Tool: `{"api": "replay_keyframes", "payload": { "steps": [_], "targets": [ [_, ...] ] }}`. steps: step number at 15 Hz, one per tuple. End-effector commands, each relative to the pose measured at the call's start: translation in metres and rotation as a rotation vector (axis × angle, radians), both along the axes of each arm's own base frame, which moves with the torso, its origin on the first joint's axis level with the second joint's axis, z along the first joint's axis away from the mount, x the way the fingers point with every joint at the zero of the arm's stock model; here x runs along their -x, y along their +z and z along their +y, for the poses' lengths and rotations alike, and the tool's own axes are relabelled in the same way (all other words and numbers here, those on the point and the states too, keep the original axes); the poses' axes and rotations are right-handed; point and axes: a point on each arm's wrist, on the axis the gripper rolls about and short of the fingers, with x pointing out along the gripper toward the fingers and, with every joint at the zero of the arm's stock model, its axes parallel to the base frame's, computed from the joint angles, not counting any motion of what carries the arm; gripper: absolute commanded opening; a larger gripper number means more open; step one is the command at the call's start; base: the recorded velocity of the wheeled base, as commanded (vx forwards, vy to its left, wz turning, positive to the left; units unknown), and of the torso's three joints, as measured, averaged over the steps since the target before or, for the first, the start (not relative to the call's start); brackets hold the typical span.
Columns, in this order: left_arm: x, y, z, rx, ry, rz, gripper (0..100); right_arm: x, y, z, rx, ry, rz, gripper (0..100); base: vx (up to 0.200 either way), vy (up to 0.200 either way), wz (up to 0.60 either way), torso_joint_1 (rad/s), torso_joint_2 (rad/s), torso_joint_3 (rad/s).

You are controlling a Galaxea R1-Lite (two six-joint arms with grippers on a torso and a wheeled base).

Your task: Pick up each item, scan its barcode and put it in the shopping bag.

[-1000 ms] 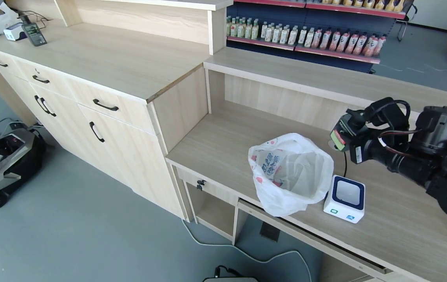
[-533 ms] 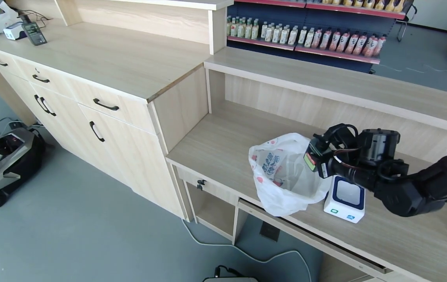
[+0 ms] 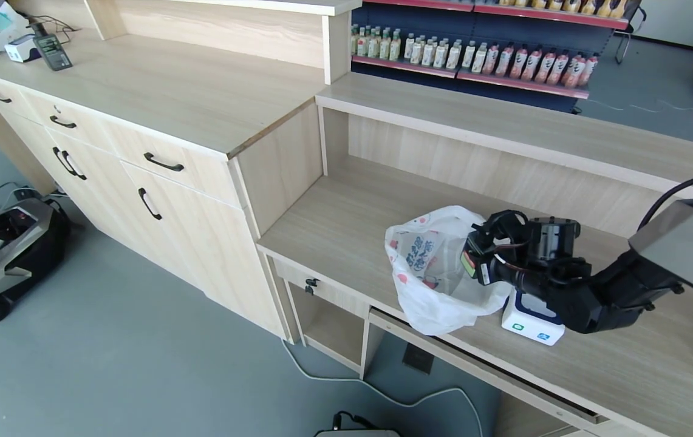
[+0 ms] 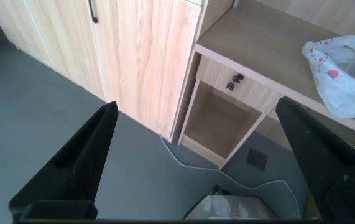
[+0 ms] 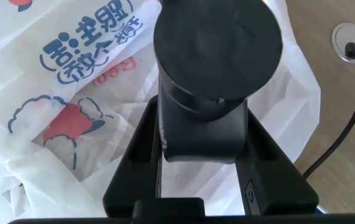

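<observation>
Black item (image 5: pixel 217 37), red-green label, gripped in right gripper (image 5: pixel 202 146) jaws over white bag (image 5: pixel 71 93) w/ blue print, nr tabletop (image 3: pixel 346 224) front edge. Left gripper (image 4: pixel 197 106) jaws wide apart, released.

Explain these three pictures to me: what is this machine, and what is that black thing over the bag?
It is a robot with two arms, each ending in a pincer. The wide picture comes from a camera on its head, looking down at a wooden shop counter; the other two come from cameras on its wrists. On the counter stand a white plastic shopping bag and, beside it, a small white barcode scanner. The right pincer grips a dark cylindrical item with a red and green label over the bag's open mouth. The left pincer is open and empty, above the floor.
</observation>
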Motion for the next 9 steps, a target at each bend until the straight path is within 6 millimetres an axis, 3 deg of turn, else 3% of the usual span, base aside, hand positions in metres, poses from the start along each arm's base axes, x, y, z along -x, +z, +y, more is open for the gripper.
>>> {"api": "replay_keyframes", "payload": {
  "steps": [1,9],
  "targets": [
    [0.0,0.0,0.0,0.001,0.0,-0.001,100,-0.004,-0.015,0.001,-0.006,-0.004,0.032,0,0.0,0.0,0.0,0.0,0.0,0.0],
    [0.0,0.0,0.0,0.001,0.0,0.0,100,-0.007,-0.025,-0.001,-0.067,-0.027,0.027,0,0.0,0.0,0.0,0.0,0.0,0.0]
  ]
}}
